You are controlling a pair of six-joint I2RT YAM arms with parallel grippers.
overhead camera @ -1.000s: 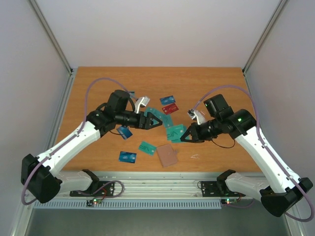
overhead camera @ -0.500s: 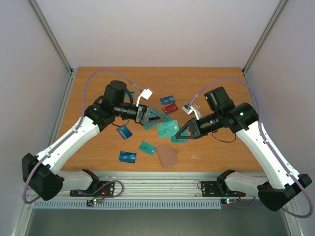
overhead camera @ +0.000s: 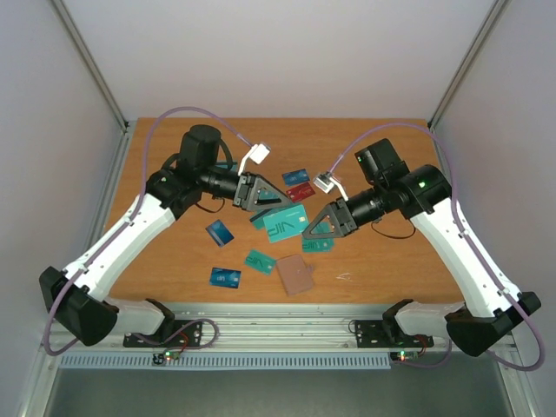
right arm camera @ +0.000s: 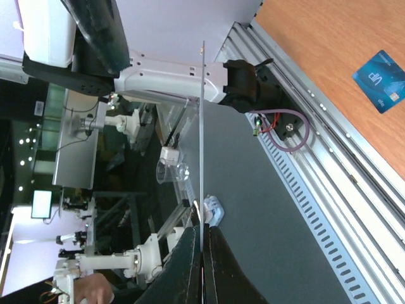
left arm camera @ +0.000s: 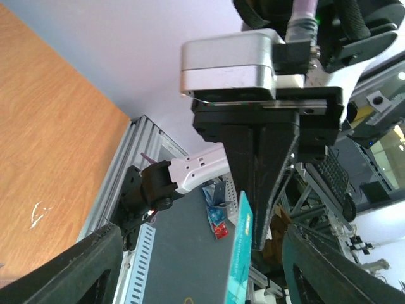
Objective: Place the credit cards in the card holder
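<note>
Slippage is the main risk: the right gripper (overhead camera: 309, 228) pinches a teal card (overhead camera: 285, 224) by one thin edge, in the air beyond the holder (overhead camera: 296, 274). A nudge from the left gripper (overhead camera: 271, 198) could twist it loose and drop it among the loose cards (overhead camera: 260, 261) beside the holder. The right is clamped on the card; the left stands spread wide beside it, gripping nothing.

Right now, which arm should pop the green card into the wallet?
Probably the right one. The right pincer already grips the teal card, and the card holder lies nearby. The left pincer is open, holding nothing.
</note>
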